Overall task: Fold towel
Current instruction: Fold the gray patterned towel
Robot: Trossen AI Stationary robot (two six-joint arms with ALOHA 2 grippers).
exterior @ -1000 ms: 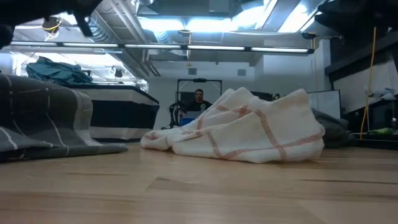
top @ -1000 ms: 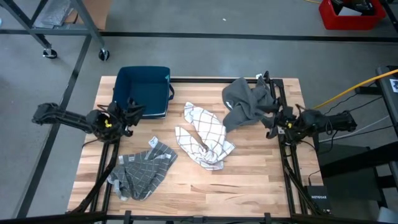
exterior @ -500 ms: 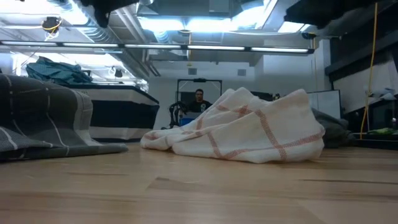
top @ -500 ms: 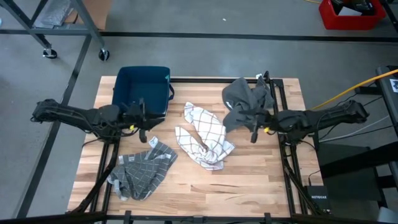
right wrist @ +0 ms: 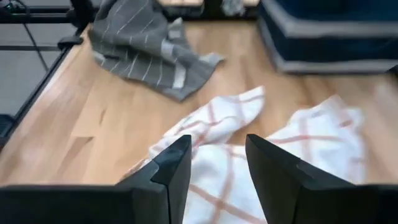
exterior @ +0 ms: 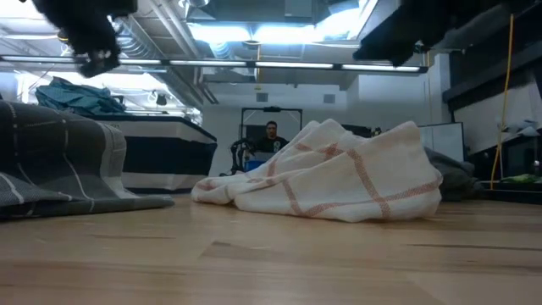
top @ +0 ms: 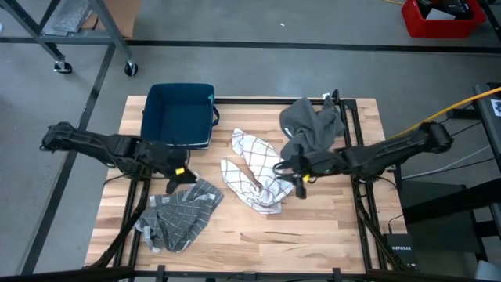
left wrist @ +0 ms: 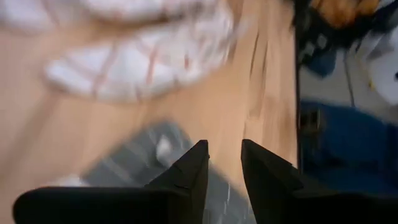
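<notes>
The wooden table is the biggest thing before me, and three cloths lie on it. At its far left corner stands a dark blue bin, I think for the finished work.

The plain grey towel is in a heap at the far right, partly over the frame rail. The grey checked towel lies crumpled at the near left. The white towel with red checks lies bunched in the middle of the table, between my two arms, and I judge that this is the one to fold, because my right arm reaches toward it.

My right gripper hangs over the right edge of the white towel. In the right wrist view its fingers stand apart with nothing between them, so it is released and ready to pinch an edge. My left gripper is above the table just beside the far end of the grey checked towel, a little apart from the white one. Its fingers also show a gap and hold nothing.

Nothing is folded yet.
</notes>
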